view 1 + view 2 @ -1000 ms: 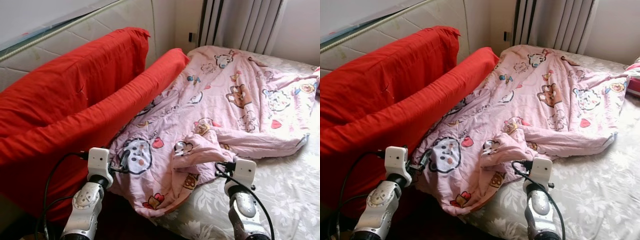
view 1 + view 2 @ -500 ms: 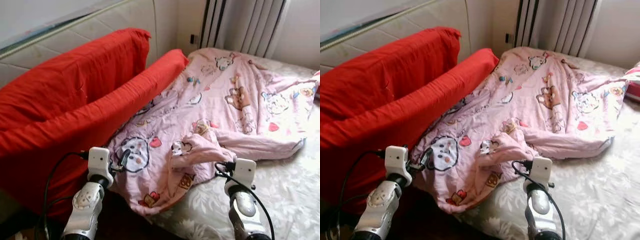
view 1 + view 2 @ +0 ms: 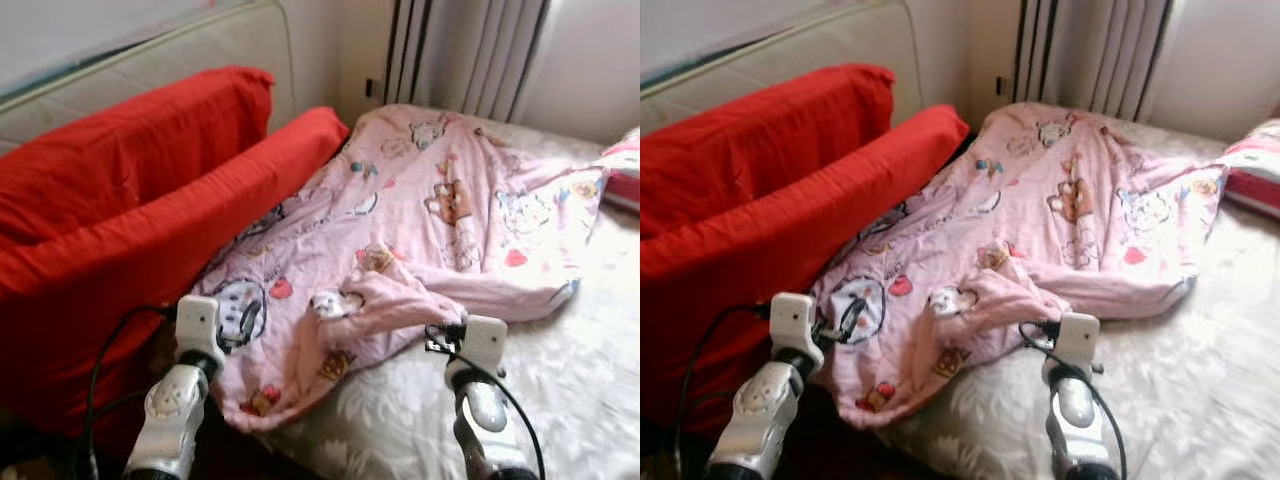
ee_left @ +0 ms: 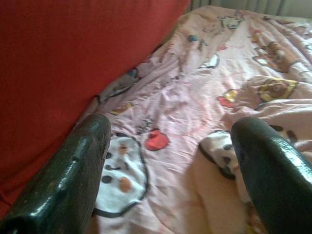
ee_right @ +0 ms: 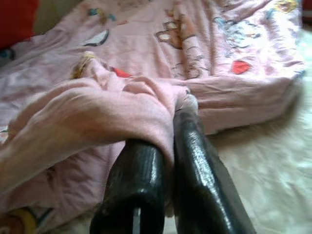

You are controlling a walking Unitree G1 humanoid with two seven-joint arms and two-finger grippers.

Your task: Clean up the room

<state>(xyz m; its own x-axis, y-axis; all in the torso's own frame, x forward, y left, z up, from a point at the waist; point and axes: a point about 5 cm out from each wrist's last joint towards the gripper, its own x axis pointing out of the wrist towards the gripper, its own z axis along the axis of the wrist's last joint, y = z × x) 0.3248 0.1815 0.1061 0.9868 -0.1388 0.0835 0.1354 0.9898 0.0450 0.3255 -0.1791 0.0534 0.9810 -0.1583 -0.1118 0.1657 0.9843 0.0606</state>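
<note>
Right tool (image 5: 168, 146) pinching a fold of the pink blanket (image 3: 440, 215), fingers pressed together on the cloth.

Left tool (image 4: 170, 161) is spread wide, poised just over the blanket's near corner by the cartoon prints, gripping nothing. The blanket sprawls rumpled across the bed (image 3: 570, 370), its near edge drooping off the mattress. Alongside its left edge lie two long red cushions (image 3: 130, 200) against the padded headboard (image 3: 160, 60); curtains (image 3: 460, 50) hang beyond.
</note>
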